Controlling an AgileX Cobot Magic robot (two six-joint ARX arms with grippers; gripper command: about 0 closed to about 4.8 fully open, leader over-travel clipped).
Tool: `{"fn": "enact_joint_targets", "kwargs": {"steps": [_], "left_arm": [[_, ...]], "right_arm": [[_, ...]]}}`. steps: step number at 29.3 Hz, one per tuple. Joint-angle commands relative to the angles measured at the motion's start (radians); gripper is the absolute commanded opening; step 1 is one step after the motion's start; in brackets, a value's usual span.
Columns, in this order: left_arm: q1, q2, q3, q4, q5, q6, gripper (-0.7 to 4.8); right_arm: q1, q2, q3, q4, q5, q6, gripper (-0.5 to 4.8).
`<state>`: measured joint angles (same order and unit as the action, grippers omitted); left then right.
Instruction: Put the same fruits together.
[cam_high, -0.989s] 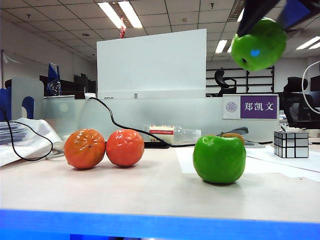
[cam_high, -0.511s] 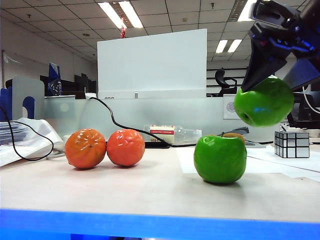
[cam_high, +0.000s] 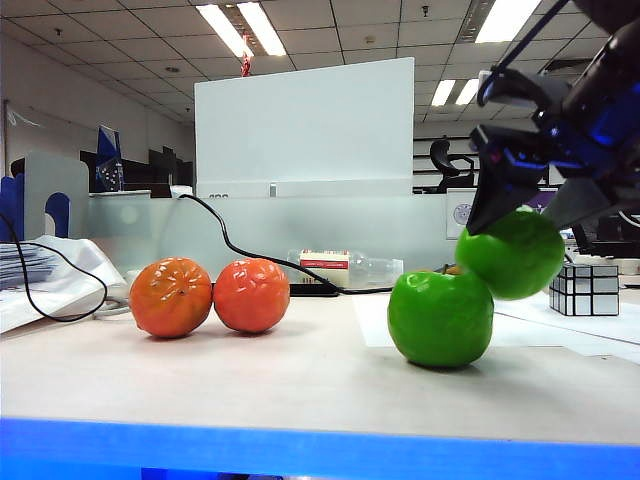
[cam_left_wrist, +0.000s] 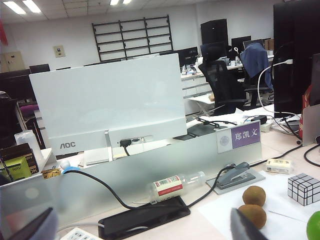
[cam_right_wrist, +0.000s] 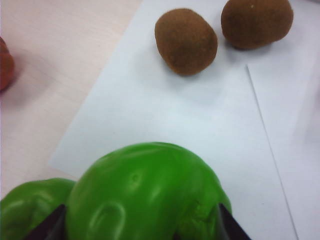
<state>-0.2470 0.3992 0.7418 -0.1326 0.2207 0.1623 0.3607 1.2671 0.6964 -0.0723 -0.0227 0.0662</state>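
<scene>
the right gripper (cam_high: 530, 215) is clamped on a green apple (cam_high: 510, 252), holding it from above just off the table, right beside and seemingly touching the second green apple (cam_high: 439, 318) resting at right on the table just in front of white paper (cam_right_wrist: 165, 120); the held fruit is roundish, its long axis unclear. two brown kiwis (cam_right_wrist: 186, 41) lie farther back, a mirror cube (cam_high: 581, 287) far right. two mandarins (cam_high: 170, 297) touch at left. the left gripper (cam_left_wrist: 145, 227) hangs apart, empty.
</scene>
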Motion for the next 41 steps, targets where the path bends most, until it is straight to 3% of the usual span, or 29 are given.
{"fn": "enact_joint_targets", "kwargs": {"steps": [1, 25, 41], "left_arm": [[-0.001, 0.000, 0.006, 0.006, 0.004, 0.010, 4.79], [-0.001, 0.000, 0.006, 0.006, 0.001, 0.032, 4.79], [-0.001, 0.000, 0.006, 0.006, 0.001, 0.022, 4.79]], "right_arm": [[-0.002, 0.034, 0.005, 0.033, 0.020, 0.004, -0.06], [-0.006, 0.119, 0.007, 0.156, 0.039, 0.017, -0.06], [-0.006, -0.054, 0.007, 0.134, 0.040, 0.016, -0.06]]}}
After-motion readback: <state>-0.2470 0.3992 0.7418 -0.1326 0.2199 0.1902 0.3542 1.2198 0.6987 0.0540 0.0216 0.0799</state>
